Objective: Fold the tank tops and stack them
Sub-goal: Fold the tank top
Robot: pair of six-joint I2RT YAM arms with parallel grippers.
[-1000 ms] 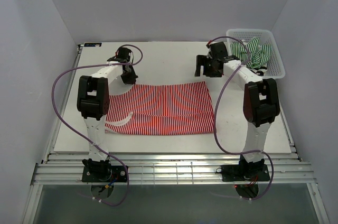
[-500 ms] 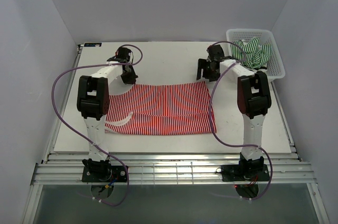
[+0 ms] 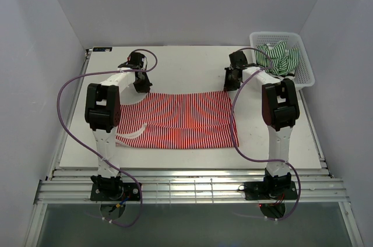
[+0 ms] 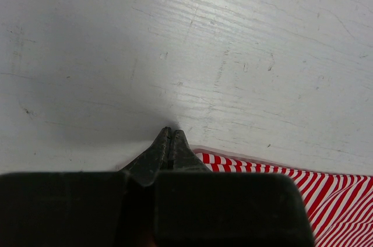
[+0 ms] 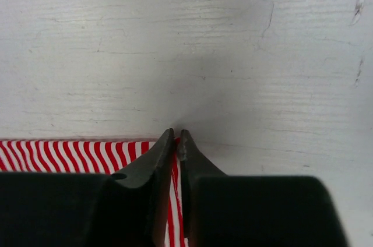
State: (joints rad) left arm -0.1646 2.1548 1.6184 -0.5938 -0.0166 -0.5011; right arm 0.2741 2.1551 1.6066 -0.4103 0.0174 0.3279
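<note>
A red-and-white striped cloth tank top [image 3: 186,119] is spread on the white counter [image 3: 186,66] between the two arms. The left pincer [image 4: 169,133] is clenched at its far left corner, though whether cloth is nipped cannot be told. The right pincer [image 5: 177,136] is closed to a slit on the far right corner, with striped cloth seen in the slit. A green-and-white striped top [image 3: 282,57] is bundled in the white plastic lattice basket [image 3: 306,75] at the far right.
</note>
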